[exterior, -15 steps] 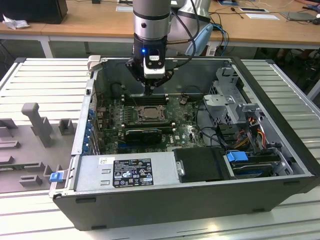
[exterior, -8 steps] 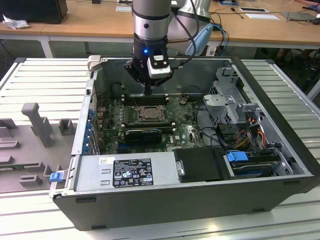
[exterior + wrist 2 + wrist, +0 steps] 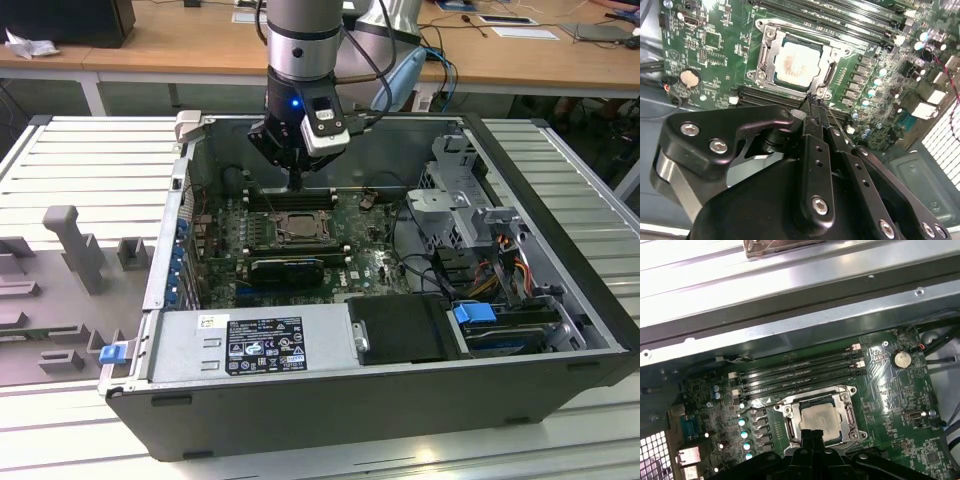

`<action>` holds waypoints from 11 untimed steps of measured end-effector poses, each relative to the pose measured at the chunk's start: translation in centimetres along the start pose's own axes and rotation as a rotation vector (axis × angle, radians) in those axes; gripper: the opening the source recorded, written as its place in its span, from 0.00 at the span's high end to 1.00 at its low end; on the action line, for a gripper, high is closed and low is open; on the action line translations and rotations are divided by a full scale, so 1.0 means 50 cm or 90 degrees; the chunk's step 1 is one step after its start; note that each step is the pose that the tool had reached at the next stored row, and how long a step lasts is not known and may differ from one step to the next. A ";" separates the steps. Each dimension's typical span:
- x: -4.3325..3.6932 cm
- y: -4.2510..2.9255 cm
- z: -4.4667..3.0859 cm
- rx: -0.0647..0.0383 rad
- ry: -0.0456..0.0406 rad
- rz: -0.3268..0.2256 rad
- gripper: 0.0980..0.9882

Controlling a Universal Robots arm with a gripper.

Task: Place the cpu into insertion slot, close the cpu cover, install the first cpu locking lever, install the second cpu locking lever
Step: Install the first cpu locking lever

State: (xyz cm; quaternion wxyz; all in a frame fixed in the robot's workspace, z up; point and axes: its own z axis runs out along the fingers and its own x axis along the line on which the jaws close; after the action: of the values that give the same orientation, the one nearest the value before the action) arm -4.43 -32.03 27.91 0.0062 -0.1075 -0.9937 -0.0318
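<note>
The gripper (image 3: 812,104), fingers together, hung just over the socket's edge. The cpu (image 3: 796,62) lay in the insertion slot (image 3: 830,75), framed by the lowered cpu cover (image 3: 769,65), on the motherboard (image 3: 705,50) inside the open computer case (image 3: 400,400).

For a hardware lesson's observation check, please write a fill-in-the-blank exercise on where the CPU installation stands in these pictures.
The cpu sits framed by the cpu cover on the ____ motherboard.
The cpu cover is not raised but ____ over the cpu.
The gripper is beside the cpu cover, inside an open computer ____.
Missing words: green; closed; case.
</note>
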 end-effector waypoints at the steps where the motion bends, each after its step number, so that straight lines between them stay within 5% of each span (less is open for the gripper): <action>1: 0.000 0.000 0.000 0.000 0.0005 -0.007 0.99; 11: 0.000 0.000 0.000 0.002 0.0073 -0.118 0.99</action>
State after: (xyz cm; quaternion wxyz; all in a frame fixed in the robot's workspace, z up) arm -4.42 -32.03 27.91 0.0092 -0.0152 -0.9994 -0.0311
